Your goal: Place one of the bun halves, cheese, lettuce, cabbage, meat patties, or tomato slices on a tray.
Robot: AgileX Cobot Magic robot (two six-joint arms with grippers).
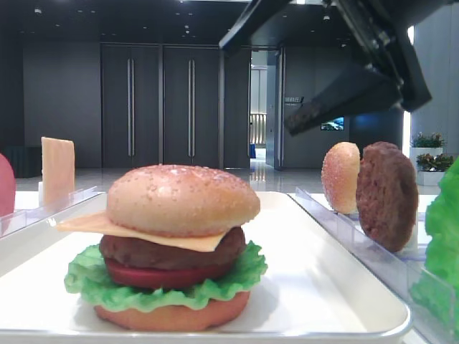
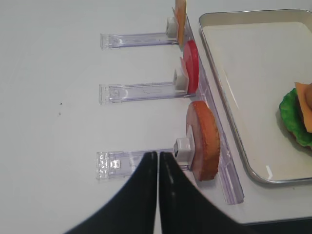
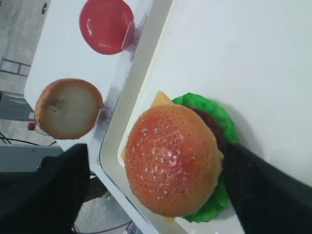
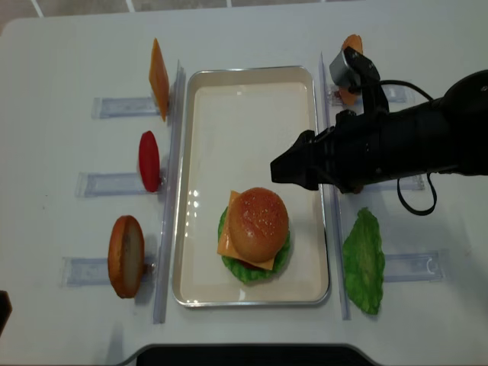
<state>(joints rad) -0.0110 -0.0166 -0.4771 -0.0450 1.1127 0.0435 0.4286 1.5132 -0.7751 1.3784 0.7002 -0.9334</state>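
On the white tray (image 4: 202,191) stands a stacked burger. Its pale sesame bun top (image 1: 183,197) lies on a cheese slice (image 1: 143,233), a meat patty (image 1: 172,251), a tomato slice (image 1: 161,276), lettuce (image 1: 237,276) and a bottom bun (image 1: 172,315). My right gripper (image 4: 286,168) hangs open above the tray, up and to the right of the burger. In the right wrist view the bun top (image 3: 170,163) shows between its two black fingers (image 3: 48,190), untouched. My left gripper (image 2: 157,156) is shut on nothing, off to the left of the clear racks.
Clear slotted racks flank the tray. The left ones hold a cheese slice (image 4: 158,78), a tomato slice (image 4: 149,160) and an orange bun half (image 4: 126,255). On the right are a lettuce leaf (image 4: 364,259), a bun half (image 1: 341,175) and a patty (image 1: 387,193).
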